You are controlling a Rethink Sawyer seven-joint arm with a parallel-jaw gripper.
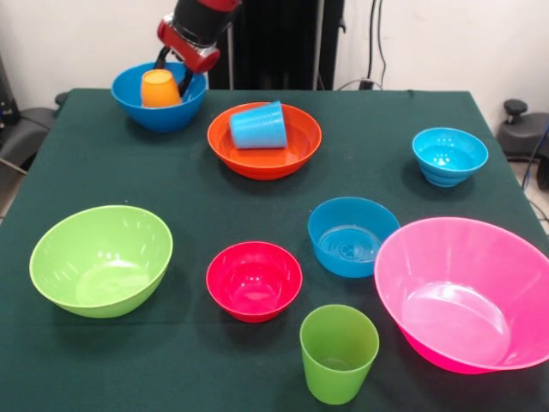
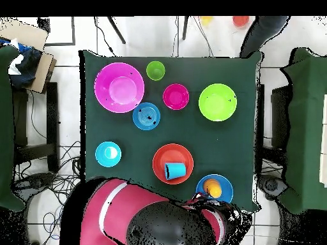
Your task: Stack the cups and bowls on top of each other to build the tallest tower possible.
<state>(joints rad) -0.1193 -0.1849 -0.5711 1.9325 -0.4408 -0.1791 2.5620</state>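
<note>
An orange cup sits upside down inside the large blue bowl at the far left corner. My gripper hangs right at that cup, just behind and above it. A light blue cup lies on its side in the wide orange bowl. Standing apart on the green cloth are the lime green bowl, red bowl, medium blue bowl, small turquoise bowl and big pink bowl. A green cup stands upright at the front.
The large blue bowl lies close to the table's edge by the arm. Black chairs flank the table, and cables run over the floor beside it.
</note>
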